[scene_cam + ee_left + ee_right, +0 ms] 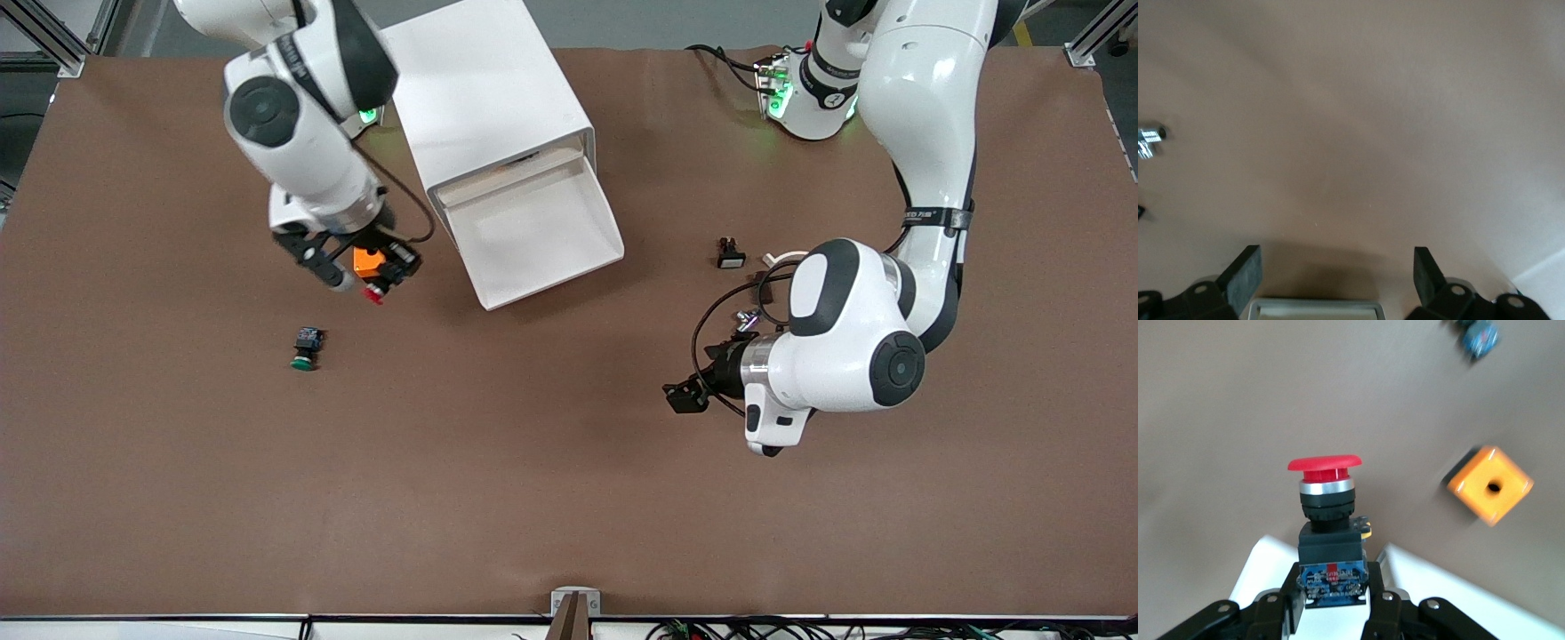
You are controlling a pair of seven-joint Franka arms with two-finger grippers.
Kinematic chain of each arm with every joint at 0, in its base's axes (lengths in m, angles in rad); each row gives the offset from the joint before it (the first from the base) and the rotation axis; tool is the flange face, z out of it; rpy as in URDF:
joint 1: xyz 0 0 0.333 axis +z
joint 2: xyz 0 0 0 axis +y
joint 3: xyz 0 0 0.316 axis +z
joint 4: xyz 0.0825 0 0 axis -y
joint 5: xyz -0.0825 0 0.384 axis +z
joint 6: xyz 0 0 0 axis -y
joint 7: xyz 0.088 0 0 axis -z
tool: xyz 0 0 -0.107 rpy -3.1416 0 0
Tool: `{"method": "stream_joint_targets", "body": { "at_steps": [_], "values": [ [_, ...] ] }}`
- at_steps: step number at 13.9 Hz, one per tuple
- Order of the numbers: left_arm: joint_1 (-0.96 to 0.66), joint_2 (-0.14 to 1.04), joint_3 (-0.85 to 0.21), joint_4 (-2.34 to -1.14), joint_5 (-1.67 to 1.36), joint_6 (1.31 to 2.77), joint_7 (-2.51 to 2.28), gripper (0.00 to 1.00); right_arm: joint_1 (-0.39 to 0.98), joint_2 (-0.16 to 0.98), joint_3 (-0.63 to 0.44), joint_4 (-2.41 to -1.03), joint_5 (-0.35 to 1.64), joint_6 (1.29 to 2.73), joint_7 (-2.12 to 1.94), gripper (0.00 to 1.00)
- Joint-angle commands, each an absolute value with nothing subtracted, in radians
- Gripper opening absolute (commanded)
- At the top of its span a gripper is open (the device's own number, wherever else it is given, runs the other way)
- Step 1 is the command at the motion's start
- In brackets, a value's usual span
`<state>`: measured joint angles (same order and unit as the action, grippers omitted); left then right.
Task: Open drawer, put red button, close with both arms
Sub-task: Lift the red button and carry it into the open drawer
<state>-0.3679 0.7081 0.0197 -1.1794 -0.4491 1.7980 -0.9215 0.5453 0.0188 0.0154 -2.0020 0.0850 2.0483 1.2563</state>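
Right gripper (1333, 603) clamps red button (1328, 513) (body half hidden) | left gripper (1337, 277) agape, waiting

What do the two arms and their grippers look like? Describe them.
Both arms are glossy white, rounded shells with black joint bands and dark round joint caps. The left arm wears a black strap with white lettering; thin black cables loop near its black left gripper. The right arm ends in the black right gripper, a cable trailing beside it. Green lights glow at both bases.
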Motion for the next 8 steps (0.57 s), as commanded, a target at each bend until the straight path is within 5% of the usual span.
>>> {"method": "stream_joint_targets", "body": {
  "at_steps": [1, 8],
  "values": [
    [-0.39, 0.689, 0.026, -1.201, -0.378, 1.841, -0.905, 1.0, 0.642, 0.029, -0.002, -1.944, 0.098, 2.028, 1.406, 0.0],
    [-0.448, 0.69, 0.029, -1.212, -0.278, 1.911, -0.923, 1.0, 0.801, 0.147, -0.002, -1.915, 0.098, 2.051, 1.586, 0.0]
  ]
}}
